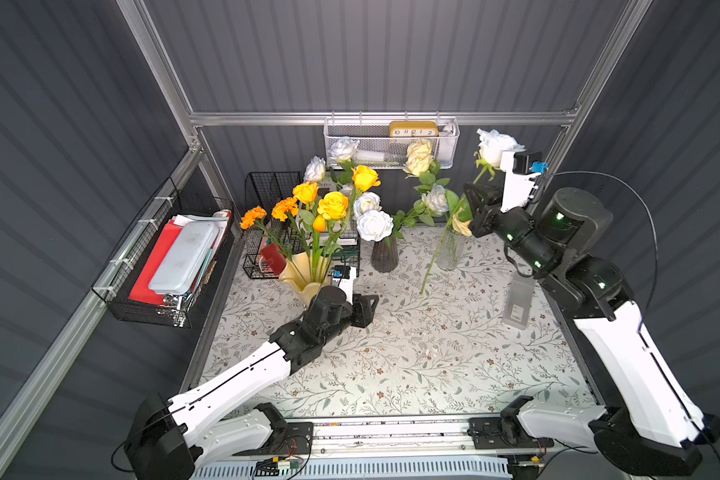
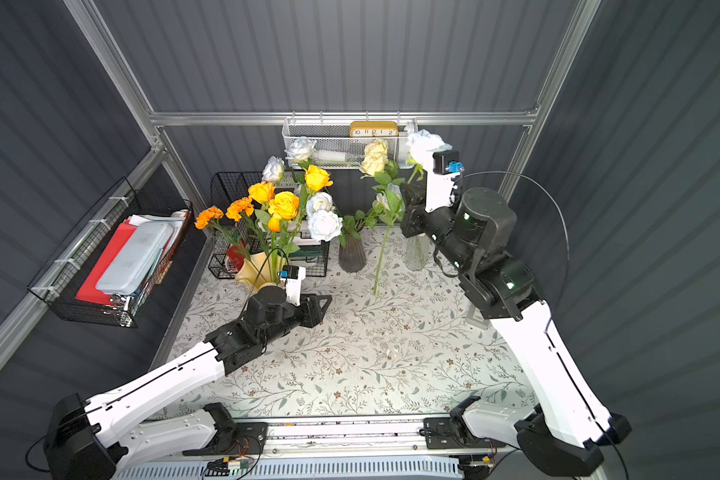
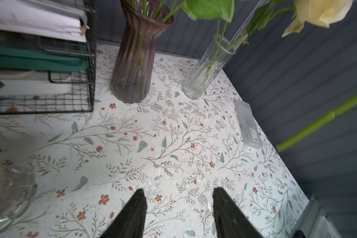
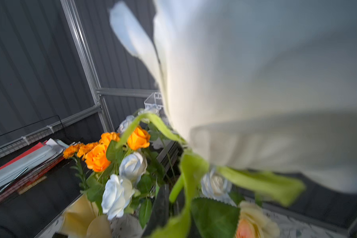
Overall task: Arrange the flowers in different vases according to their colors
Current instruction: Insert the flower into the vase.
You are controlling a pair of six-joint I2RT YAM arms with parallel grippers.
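The floral table [image 1: 433, 374] fills mid-frame, with three vases along its far edge. The creamy-yellow vase [image 1: 304, 276] at left is packed with orange and yellow blooms, the purple vase [image 1: 384, 255] at centre holds bluish-white roses, and the clear vase [image 1: 449, 249] at right has cream ones. Upper right, the right jaws clamp a bluish-white rose [image 1: 497, 147] mid-stem, held high so the stem clears the rims. Purple looks like its match. The left jaws sit centre-left, half open and empty, low and out of the way.

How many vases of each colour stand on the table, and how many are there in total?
Creamy-yellow vase: 1
Dark purple vase: 1
Clear glass vase: 1
Total: 3
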